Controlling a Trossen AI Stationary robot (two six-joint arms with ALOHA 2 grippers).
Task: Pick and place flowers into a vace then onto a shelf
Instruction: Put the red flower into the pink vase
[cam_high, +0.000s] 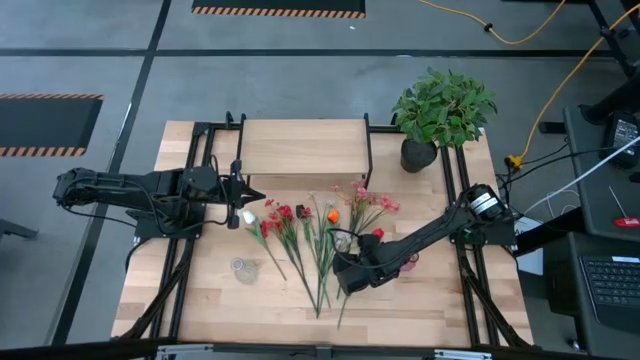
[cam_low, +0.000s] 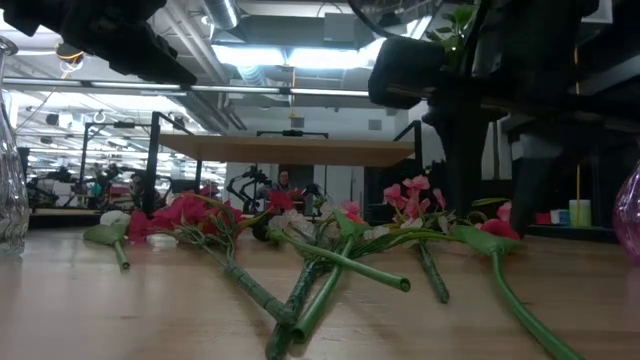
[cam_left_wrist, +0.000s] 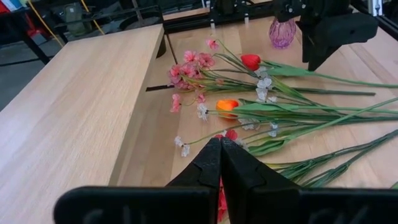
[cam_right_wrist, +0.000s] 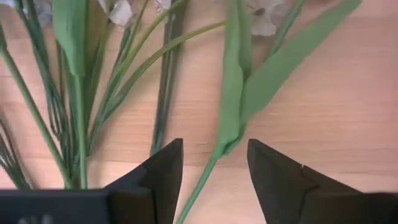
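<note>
Flowers are spread flat on the wooden tabletop, their blooms turned toward the shelf and their green stems fanned toward the near edge. Among them an orange bloom and a red tulip are seen from the left wrist view. The right gripper is lowered over the stems at the near-right side of the bunch; its fingers are held apart, and a single leafy green stem is framed between them, not yet clamped. The left gripper is held at the left end of the bunch, near the red blooms, with its fingers pressed together and nothing gripped. A clear glass vase stands on the tabletop left of the stems. A purple glass vase stands beyond the right arm. A potted green plant is set beside the right end of the shelf.
</note>
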